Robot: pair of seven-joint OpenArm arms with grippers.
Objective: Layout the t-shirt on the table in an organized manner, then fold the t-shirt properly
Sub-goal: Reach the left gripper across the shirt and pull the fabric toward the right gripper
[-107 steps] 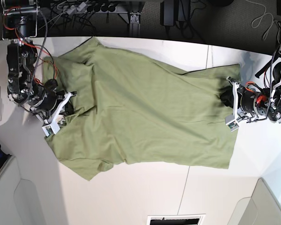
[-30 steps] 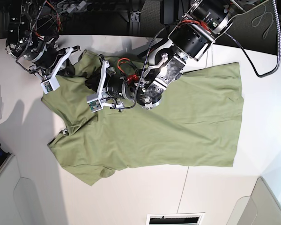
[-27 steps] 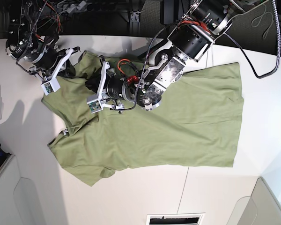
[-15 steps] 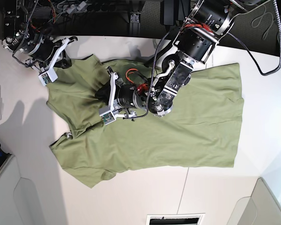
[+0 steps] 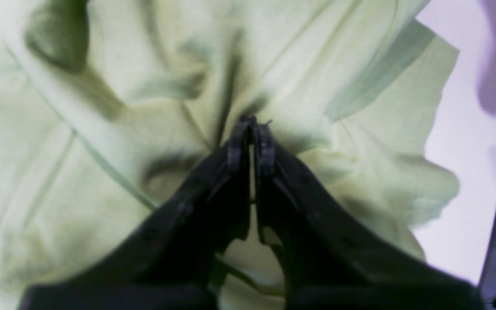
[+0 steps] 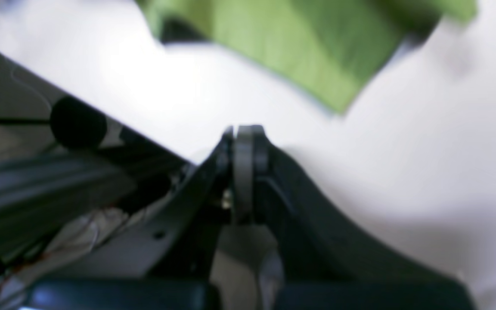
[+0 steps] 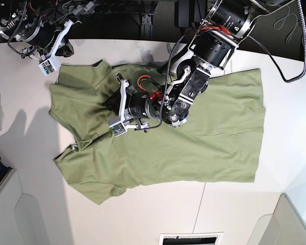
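Left gripper (image 5: 251, 129) of mine pinched a fold of the t-shirt (image 7: 204, 138), shirt spread on the table (image 7: 255, 204), my right gripper (image 6: 244, 137) pressed together, empty, off the cloth.

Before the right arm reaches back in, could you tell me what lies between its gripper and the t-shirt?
Only bare white table: in the base view, the right gripper sits just beyond the t-shirt.

One t-shirt (image 7: 194, 138), one white desk (image 7: 245, 204), two arms, two grippers, left (image 7: 120, 104) and right (image 7: 53, 48), each with two fingers (image 5: 237, 142)
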